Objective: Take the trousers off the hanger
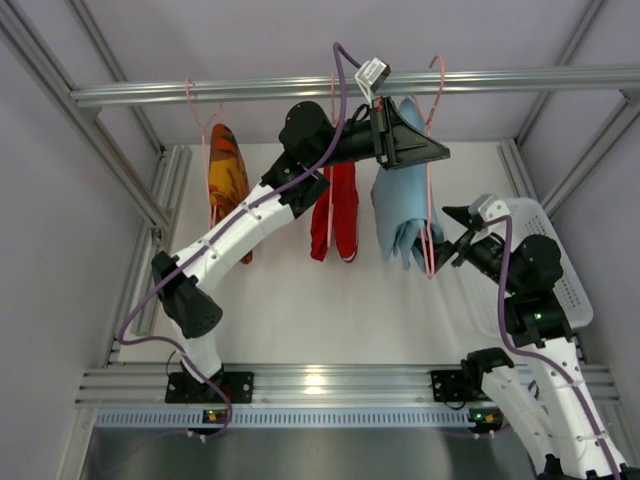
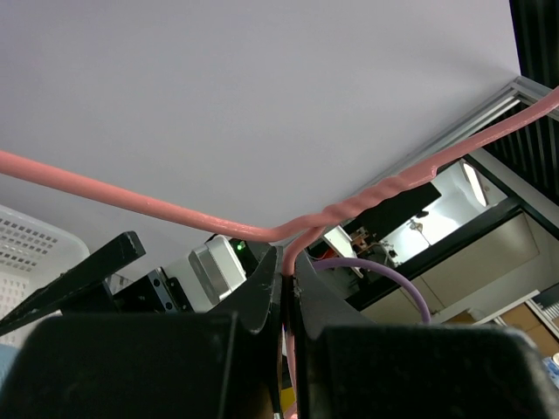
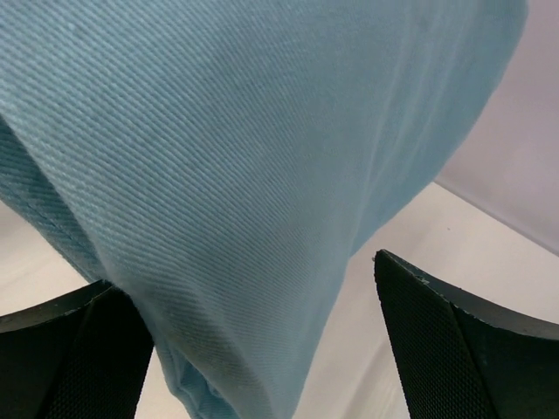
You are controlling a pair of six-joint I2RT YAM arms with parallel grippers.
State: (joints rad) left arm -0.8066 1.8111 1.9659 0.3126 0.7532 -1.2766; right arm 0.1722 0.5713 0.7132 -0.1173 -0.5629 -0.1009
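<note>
Three trousers hang on pink hangers from the rail: orange-yellow patterned [image 1: 226, 168] at left, red [image 1: 335, 215] in the middle, light blue [image 1: 398, 222] at right. My left gripper [image 1: 438, 151] is raised at the blue trousers' hanger [image 1: 431, 120]. In the left wrist view the gripper [image 2: 289, 262] is shut on the pink hanger wire [image 2: 175, 206] just below its twisted neck. My right gripper [image 1: 452, 238] is open beside the lower part of the blue trousers. In the right wrist view the blue cloth [image 3: 244, 166] hangs between its spread fingers [image 3: 454, 340].
A white perforated basket [image 1: 552, 250] stands at the right, behind my right arm; it also shows in the left wrist view [image 2: 35, 240]. The metal rail [image 1: 250, 90] crosses the top. Aluminium frame posts line both sides of the white table [image 1: 300, 310].
</note>
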